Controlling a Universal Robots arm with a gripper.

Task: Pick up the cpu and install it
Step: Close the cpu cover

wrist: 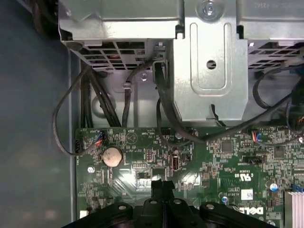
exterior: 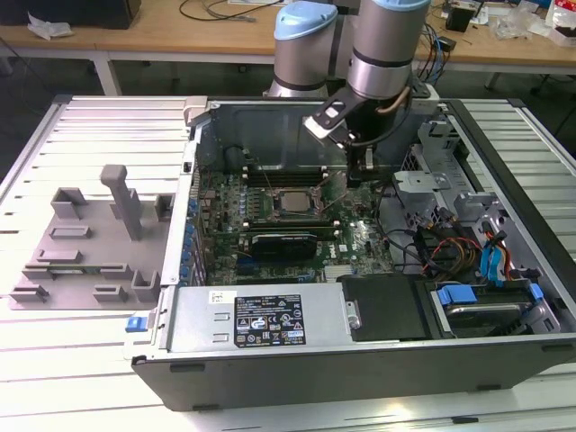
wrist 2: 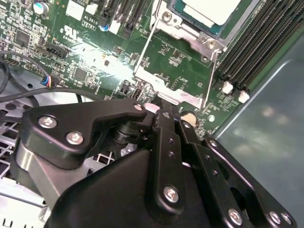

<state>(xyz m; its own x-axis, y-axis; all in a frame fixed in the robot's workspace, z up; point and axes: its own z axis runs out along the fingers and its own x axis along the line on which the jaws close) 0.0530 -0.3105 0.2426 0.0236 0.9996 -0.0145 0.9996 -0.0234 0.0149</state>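
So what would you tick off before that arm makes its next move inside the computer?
1. Chip lying in its socket: ok, its silver top shows inside the frame.
2. Pincer free of the chip: ok, shut, beside the socket.
3. Socket clamped over the chip: cannot tell.
4. Pincer off the green board: cannot tell, it sits low over it.
5. Cables clear of the pincer: ok, they run by the metal cage.

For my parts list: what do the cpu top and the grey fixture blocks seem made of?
The cpu top looks like bare metal: pale, smooth, faintly shiny. The fixture blocks look like matte grey plastic: dull, uniform, no glare.
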